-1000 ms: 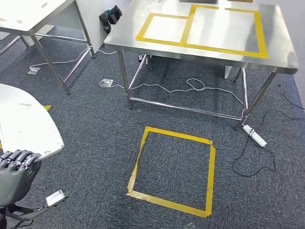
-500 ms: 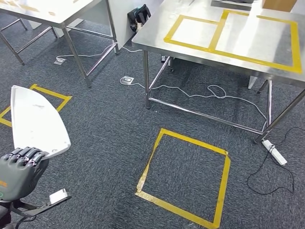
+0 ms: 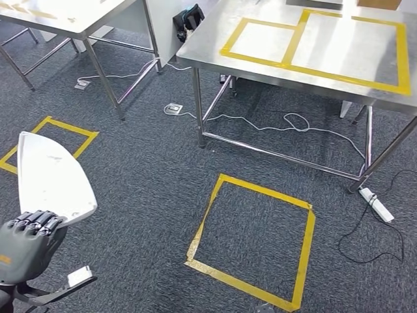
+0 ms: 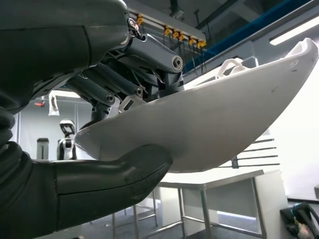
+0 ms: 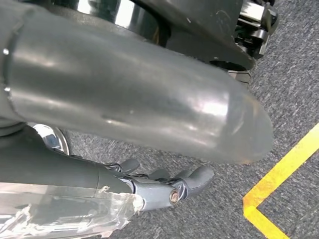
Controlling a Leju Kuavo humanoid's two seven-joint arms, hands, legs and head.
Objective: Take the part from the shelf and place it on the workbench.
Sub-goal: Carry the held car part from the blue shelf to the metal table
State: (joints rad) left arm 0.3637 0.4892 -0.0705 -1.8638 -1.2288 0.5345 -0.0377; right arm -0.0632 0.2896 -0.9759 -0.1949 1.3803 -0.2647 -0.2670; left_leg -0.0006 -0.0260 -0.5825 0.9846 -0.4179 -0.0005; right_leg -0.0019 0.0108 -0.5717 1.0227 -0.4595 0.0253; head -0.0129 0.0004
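Observation:
My left hand sits at the lower left of the head view and grips a white, flat, pointed part by its wide end. In the left wrist view the dark fingers lie over the part and the thumb presses from beneath. The steel workbench, marked with yellow tape rectangles, stands ahead to the upper right, well away from the part. My right hand hangs over the carpet, its fingers stretched out with nothing in them.
A yellow tape square marks the carpet in front of the workbench. A white power strip and cables lie under the bench. A second table stands far left, with another taped square near it. A black bag sits behind.
The whole picture has shifted right, so the camera has turned left. More of the white part now shows above my left hand, which still holds it.

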